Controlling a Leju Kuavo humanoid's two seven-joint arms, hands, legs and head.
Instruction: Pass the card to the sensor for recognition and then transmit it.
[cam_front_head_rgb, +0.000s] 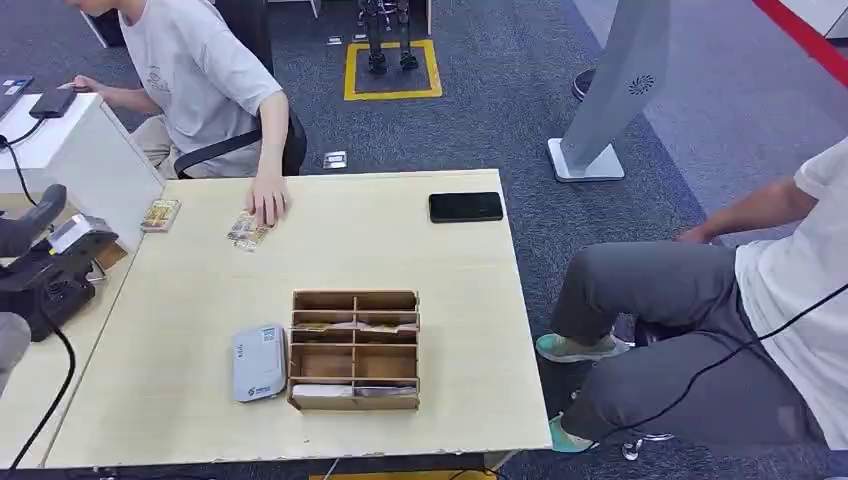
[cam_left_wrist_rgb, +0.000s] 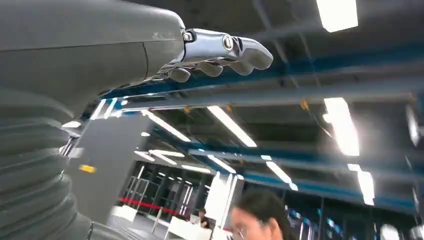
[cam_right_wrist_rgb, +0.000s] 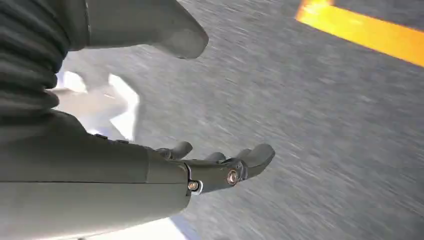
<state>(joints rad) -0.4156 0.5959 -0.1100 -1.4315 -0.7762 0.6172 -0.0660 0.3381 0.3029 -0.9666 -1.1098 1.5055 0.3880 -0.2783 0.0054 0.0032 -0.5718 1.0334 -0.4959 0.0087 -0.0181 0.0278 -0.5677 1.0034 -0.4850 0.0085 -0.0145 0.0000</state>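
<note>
Head view: two patterned cards (cam_front_head_rgb: 247, 231) at eleven o'clock on pale wooden worktop (cam_front_head_rgb: 460, 300) — one under a person's hand (cam_front_head_rgb: 268, 200). Left hand (cam_left_wrist_rgb: 220, 55), right hand (cam_right_wrist_rgb: 220, 167) — fingers loosely apart, holding nothing. Stage unclear.

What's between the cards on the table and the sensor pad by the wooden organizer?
A person's hand rests on one card; a second card lies apart, uncovered. From both, bare tabletop runs to the grey sensor beside the wooden organizer. Nothing visible stands along that stretch.
</note>
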